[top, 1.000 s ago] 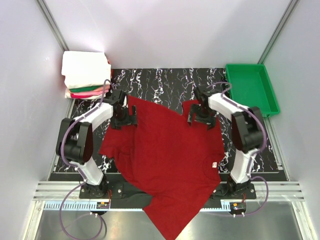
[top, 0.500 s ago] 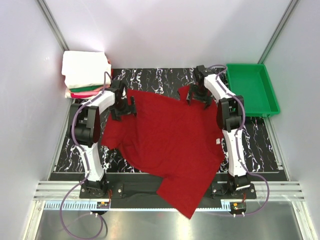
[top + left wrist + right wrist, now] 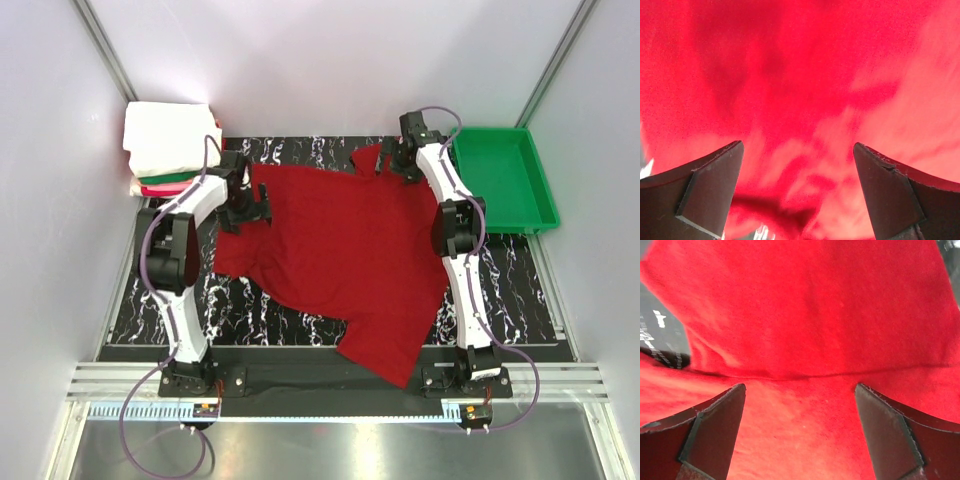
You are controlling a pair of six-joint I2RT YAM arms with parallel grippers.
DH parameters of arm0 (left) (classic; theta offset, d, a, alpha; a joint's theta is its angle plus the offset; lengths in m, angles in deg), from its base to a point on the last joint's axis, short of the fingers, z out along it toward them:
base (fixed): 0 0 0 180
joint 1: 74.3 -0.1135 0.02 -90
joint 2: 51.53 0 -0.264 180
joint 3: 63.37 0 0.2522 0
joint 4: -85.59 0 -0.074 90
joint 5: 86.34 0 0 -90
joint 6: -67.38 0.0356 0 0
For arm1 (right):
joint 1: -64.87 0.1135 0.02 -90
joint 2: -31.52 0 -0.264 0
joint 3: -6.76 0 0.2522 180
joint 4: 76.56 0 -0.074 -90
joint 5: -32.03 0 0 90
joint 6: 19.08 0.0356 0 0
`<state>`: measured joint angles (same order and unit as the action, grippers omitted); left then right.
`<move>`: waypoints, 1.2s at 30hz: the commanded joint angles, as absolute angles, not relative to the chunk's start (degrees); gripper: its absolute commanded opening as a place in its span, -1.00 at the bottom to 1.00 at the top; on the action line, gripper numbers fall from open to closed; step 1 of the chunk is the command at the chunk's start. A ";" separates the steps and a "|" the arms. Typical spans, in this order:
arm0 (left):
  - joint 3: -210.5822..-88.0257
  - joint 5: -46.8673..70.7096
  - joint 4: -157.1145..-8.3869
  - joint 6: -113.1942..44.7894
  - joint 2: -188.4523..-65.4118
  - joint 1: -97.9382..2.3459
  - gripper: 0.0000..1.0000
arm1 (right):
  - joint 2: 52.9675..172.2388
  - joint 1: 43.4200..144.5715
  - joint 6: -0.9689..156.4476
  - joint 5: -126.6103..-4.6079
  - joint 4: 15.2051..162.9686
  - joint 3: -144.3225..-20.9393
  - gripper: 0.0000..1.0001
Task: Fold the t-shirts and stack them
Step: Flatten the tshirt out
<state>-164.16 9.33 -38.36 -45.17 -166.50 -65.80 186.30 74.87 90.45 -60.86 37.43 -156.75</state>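
Observation:
The deep red t-shirt lies spread and rumpled on the black marbled table, one sleeve near the front edge. My left gripper rests on the shirt's far left corner, and my right gripper on its far right corner. In the left wrist view my gripper has its jaws wide apart over red cloth. In the right wrist view my gripper is also wide apart over a cloth fold. A stack of folded shirts, white on top of green and pink, sits at the far left.
A green plastic tray stands at the far right corner of the table. White enclosure walls close in the back and sides. A metal rail runs along the near edge by the arm bases.
Both arms have reached farther toward the back of the table. The red shirt has slid back with them, and its near sleeve has come up off the front edge.

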 commanded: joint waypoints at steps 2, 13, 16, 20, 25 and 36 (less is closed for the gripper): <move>-151.80 3.85 -37.58 -46.44 -147.35 -66.03 0.96 | 176.40 75.06 88.76 -64.47 43.09 -152.84 0.95; -124.71 7.35 -50.14 -56.02 -126.59 -66.30 0.69 | 144.52 75.94 95.17 -66.05 39.65 -120.19 0.98; -120.75 7.61 -53.65 -57.16 -126.06 -66.82 0.54 | 132.48 77.87 96.84 -68.16 45.36 -103.06 0.98; -118.27 6.30 -57.35 -56.99 -126.32 -67.79 0.47 | 120.84 80.16 97.55 -70.18 45.48 -89.73 0.97; -117.13 5.16 -59.72 -56.64 -128.60 -69.02 0.39 | 106.79 81.57 98.87 -72.47 44.95 -77.16 0.97; -116.16 6.30 -62.89 -56.72 -131.86 -69.99 0.13 | 98.84 81.66 97.64 -70.98 40.73 -72.30 0.98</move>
